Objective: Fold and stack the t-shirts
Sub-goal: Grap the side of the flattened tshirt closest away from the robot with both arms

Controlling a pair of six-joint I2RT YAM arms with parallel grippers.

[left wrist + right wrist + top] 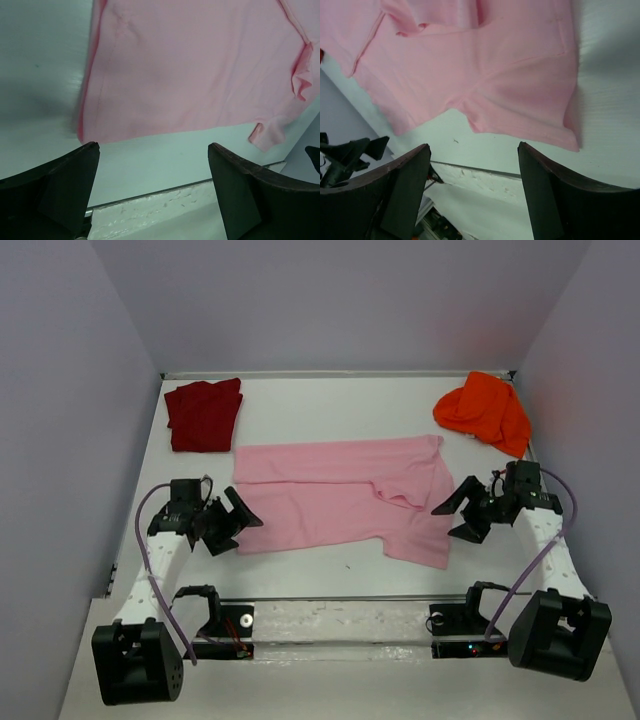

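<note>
The light pink t-shirt [340,495] lies spread across the middle of the table, folded roughly in half lengthwise, a sleeve lying over its right part. It also shows in the left wrist view [195,70] and the right wrist view [485,65]. The dark red t-shirt [205,413] lies folded at the back left. The bright orange t-shirt [485,410] lies crumpled at the back right. My left gripper [243,523] is open and empty just left of the pink shirt's near left corner. My right gripper [453,520] is open and empty just right of its near right corner.
The white table [330,565] has a raised front rail [340,598] between the arm bases. Grey walls [60,440] close in the left, back and right sides.
</note>
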